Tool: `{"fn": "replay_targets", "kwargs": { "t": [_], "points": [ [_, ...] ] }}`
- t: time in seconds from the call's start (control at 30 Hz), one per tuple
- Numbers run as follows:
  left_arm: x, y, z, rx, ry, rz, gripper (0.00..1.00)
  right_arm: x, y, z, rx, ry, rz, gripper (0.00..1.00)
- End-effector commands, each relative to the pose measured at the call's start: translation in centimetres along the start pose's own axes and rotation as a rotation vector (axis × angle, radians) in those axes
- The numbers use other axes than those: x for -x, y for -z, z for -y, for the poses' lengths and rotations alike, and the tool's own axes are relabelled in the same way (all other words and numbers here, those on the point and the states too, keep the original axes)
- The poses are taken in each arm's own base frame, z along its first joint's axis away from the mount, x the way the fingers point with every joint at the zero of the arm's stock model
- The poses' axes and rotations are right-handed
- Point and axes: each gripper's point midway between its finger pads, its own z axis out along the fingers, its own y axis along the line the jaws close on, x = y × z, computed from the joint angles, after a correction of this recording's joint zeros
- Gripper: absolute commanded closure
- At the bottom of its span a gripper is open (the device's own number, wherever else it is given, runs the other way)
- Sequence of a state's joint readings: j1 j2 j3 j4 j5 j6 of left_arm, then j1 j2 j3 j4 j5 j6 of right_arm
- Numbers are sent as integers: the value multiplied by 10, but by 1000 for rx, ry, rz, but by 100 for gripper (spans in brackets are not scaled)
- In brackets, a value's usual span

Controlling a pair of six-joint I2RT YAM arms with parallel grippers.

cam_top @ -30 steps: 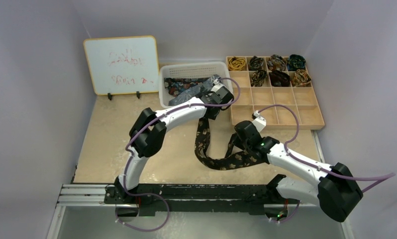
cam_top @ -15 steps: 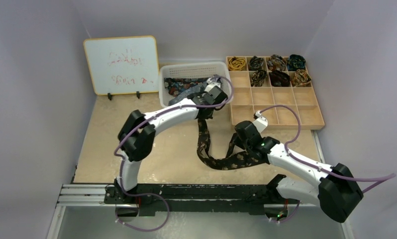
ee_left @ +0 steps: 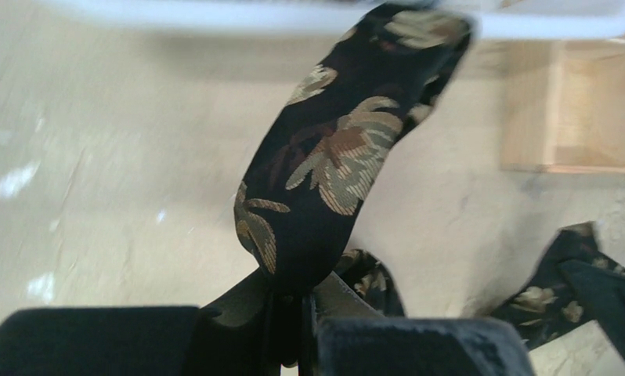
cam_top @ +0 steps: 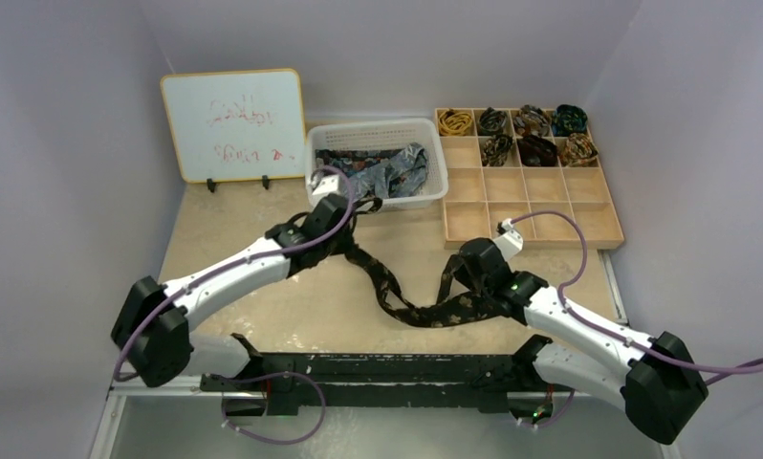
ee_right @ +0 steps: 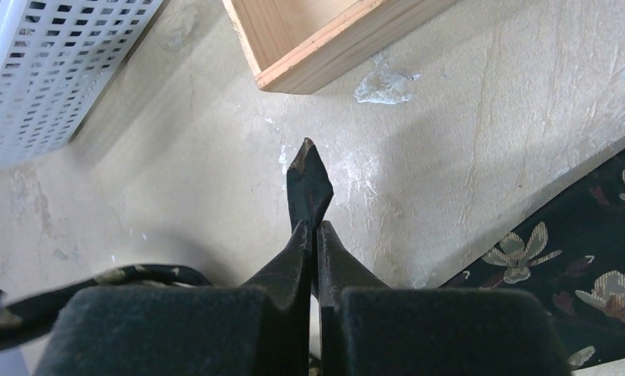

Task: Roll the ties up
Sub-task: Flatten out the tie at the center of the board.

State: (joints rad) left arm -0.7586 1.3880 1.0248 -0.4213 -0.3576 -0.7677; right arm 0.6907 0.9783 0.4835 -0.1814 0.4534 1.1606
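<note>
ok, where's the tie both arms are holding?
Top view: the tie drapes across the table, held between the left gripper in front of the white basket and the right gripper by the wooden tray.

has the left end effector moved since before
Yes, the left end effector slid leftward, from the right end of the white basket to its front-left corner.

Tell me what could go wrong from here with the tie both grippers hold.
The right gripper pinches only the narrow tip of the tie, so a pull may slip it free. Above the left gripper the tie folds up near the basket rim and might snag there.
</note>
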Motion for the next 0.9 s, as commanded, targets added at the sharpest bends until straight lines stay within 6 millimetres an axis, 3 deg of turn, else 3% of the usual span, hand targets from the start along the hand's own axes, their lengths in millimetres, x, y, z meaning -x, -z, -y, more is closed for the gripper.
{"fn": "replay_targets", "kwargs": {
  "t": [0.0,0.07,0.33,0.43,0.5,0.57,0.73,0.8,0.87],
  "points": [
    [-29,4,-35,12,270,-7,100,2,-2,6,-26,-77,22,100],
    [-47,8,-55,53,338,-11,100,1,0,11,-43,-92,20,100],
    [-86,30,-104,140,517,-23,100,-16,4,34,-130,-91,-54,96],
    [-102,32,-114,171,521,-63,98,-19,3,33,-145,-49,-78,75],
    [-110,32,-119,200,523,-88,97,-19,3,26,-142,-10,-99,72],
    [-114,32,-119,202,510,-103,98,-19,1,21,-145,44,-115,61],
    [-108,36,-118,192,474,-95,99,-20,12,17,-216,97,-189,49],
    [-105,38,-118,187,460,-86,99,-24,20,12,-213,101,-239,37],
    [-104,39,-118,183,453,-83,99,-31,27,15,-237,102,-292,33]
  ]
}}
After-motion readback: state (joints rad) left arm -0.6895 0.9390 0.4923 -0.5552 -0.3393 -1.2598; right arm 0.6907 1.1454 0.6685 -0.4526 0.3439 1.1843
